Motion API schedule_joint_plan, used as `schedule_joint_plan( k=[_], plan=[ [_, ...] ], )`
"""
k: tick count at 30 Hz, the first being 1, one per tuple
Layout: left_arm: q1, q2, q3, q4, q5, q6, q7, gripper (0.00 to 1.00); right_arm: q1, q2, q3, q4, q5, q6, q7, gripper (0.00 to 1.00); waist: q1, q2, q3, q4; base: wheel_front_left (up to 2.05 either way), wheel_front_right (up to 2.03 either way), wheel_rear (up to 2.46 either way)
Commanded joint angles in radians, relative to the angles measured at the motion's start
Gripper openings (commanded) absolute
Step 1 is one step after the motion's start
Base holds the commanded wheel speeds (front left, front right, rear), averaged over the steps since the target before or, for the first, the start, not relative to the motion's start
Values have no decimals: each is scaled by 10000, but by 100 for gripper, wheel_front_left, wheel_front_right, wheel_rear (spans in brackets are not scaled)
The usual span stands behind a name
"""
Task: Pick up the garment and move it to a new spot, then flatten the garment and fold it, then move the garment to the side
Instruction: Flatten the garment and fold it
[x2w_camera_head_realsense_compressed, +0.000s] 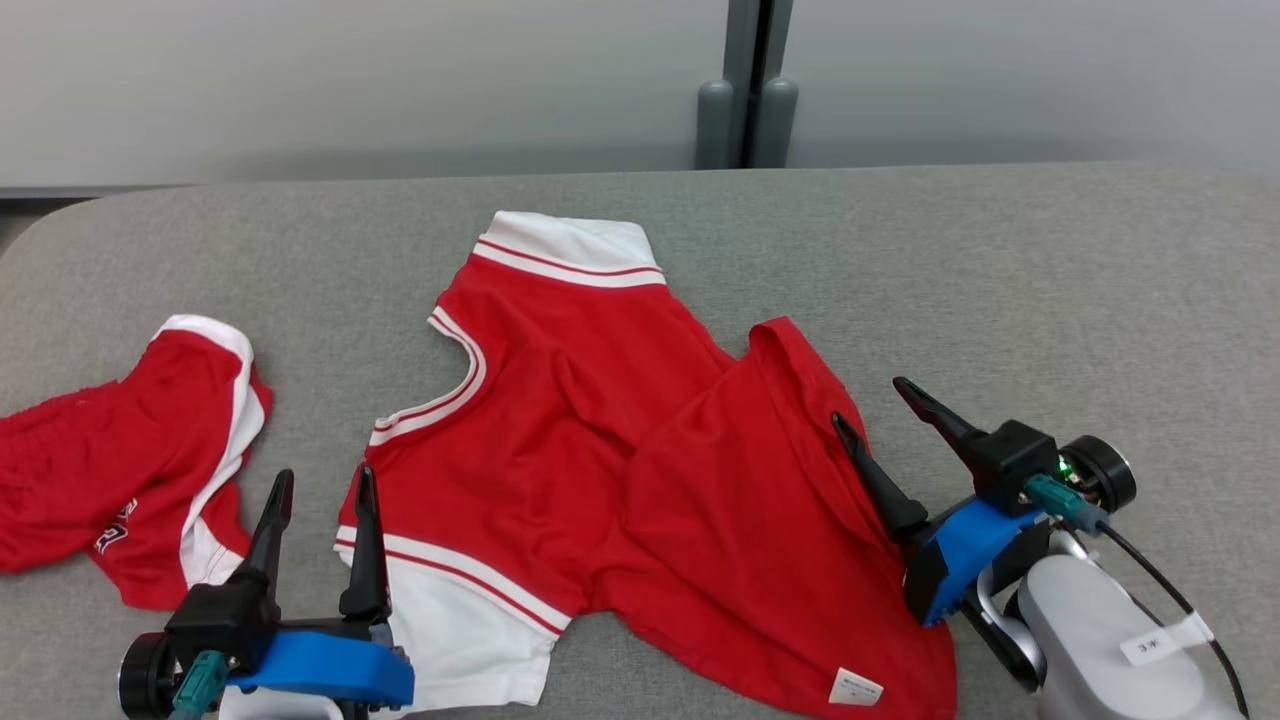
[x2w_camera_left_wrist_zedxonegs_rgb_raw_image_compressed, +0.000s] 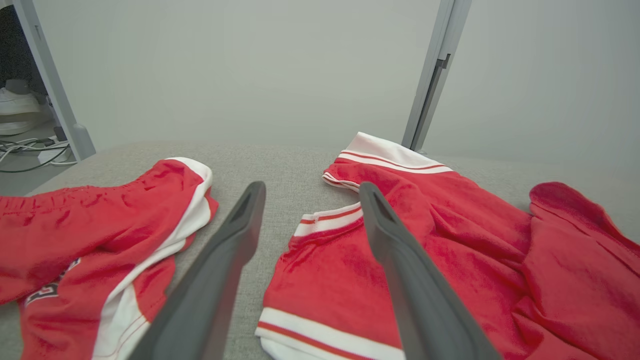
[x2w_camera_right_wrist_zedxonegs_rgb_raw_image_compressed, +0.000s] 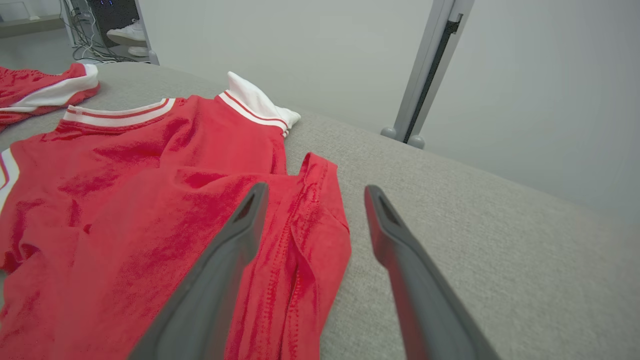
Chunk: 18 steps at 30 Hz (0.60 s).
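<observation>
Where the grey table (x2w_camera_head_realsense_compressed: 1000, 280) crosses the middle of the head view, the red garment (x2w_camera_head_realsense_compressed: 560, 440) lies at the frame's centre. Its white-trimmed collar and sleeves point toward the left and top, and its body is folded over itself toward the lower right. A white label (x2w_camera_head_realsense_compressed: 855, 687) shows on the hem near the bottom edge.

The left gripper (x2w_camera_head_realsense_compressed: 325, 473) stands at the lower left, fingers spread, nothing between them. One fingertip is over the garment's sleeve, the other over bare table.

The right gripper (x2w_camera_head_realsense_compressed: 869, 400) stands at the lower right, fingers likewise spread and holding nothing. In the right wrist view one finger (x2w_camera_right_wrist_zedxonegs_rgb_raw_image_compressed: 235, 245) overlies the garment's folded edge and the other bare table; contact cannot be told.

Red shorts (x2w_camera_head_realsense_compressed: 120, 460) with white trim lie at the far left, apart from the garment.
</observation>
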Motion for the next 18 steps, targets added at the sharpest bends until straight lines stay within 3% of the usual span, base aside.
schedule_joint_plan(
  k=[1, 13, 14, 15, 18],
  plan=[
    [-207, -7, -32, 13, -41, -62, -45, 100, -308, -27, 78, 277, 62, 1, -3, 100, 0, -1, 131, 136, 0, 0, 0],
    [-560, -5, -192, 43, -154, -79, -45, 100, -1899, 308, 1063, 4137, 286, 1, 136, 100, 0, -1, 675, 701, 0, 0, 0],
    [-564, -7, -186, 45, -158, -79, -47, 100, -1964, 336, 1132, 4371, 362, 1, 160, 54, 0, -1, 685, 712, 0, 0, 0],
    [-565, -8, -181, 45, -161, -80, -45, 100, -2022, 354, 1174, 4570, 438, 0, 166, 0, 0, -1, 691, 717, 0, 0, 0],
    [-579, -7, -177, 68, -198, -79, -45, 100, -2297, 242, 1148, 4968, 672, 0, 107, 0, 0, -1, 693, 722, 0, 0, 0]
  ],
)
